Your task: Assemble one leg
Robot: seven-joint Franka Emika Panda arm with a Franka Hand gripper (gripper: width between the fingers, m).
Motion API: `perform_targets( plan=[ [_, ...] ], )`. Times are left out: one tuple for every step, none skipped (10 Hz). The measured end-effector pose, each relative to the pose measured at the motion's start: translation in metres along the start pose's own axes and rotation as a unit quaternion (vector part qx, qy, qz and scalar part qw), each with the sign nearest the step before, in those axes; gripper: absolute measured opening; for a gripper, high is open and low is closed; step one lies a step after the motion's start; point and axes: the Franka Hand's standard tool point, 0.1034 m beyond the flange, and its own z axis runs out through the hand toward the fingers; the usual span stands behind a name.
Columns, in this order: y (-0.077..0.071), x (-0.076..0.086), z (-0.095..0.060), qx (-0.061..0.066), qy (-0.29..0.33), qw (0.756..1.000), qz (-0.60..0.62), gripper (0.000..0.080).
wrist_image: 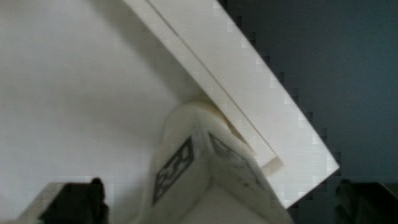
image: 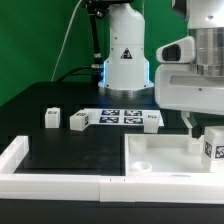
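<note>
A white leg (image: 212,145) with a black-and-white tag stands at the near right corner of the large flat white square panel (image: 160,150). In the wrist view the leg (wrist_image: 205,170) fills the middle between my dark fingers (wrist_image: 80,200), above the panel (wrist_image: 89,90) and its edge. My gripper (image: 204,130) hangs right over this leg. The jaws stand wide apart with a gap on each side of the leg, so the gripper (wrist_image: 222,208) is open. Three more legs (image: 52,117), (image: 79,120), (image: 150,120) lie on the black table.
The marker board (image: 118,116) lies between the loose legs, in front of the robot base (image: 126,60). A white raised rim (image: 40,165) borders the table's front and the exterior view's left. The panel lies inside it at the right.
</note>
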Motion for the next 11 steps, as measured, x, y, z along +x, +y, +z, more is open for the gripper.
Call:
perform_targets(
  plan=[
    [0.0011,0.0013,0.001,-0.006,0.002,0.997,-0.079,0.0649],
    [0.0032,0.0023,0.0018,-0.008,0.002,0.99,-0.142,0.0649],
    [0.0054,0.0041,0.0015,-0.012,0.003,0.978,-0.206,0.0649],
    [0.0067,0.0052,0.0014,-0.015,0.004,0.969,-0.248,0.0649],
    [0.0073,0.0054,0.0016,-0.015,0.004,0.969,-0.248,0.0637],
    [0.0072,0.0053,0.0016,-0.015,0.004,0.971,-0.239,0.0637],
    [0.0073,0.0053,0.0016,-0.015,0.004,0.974,-0.227,0.0464],
    [0.0074,0.0055,0.0016,-0.015,0.004,0.974,-0.227,0.0292],
    [0.0074,0.0054,0.0016,-0.014,0.004,0.974,-0.225,0.0292],
    [0.0067,0.0044,0.0018,-0.012,0.005,0.987,-0.16,0.0291],
    [0.0067,0.0007,0.0027,-0.012,0.004,0.998,-0.056,0.0291]
  ],
)
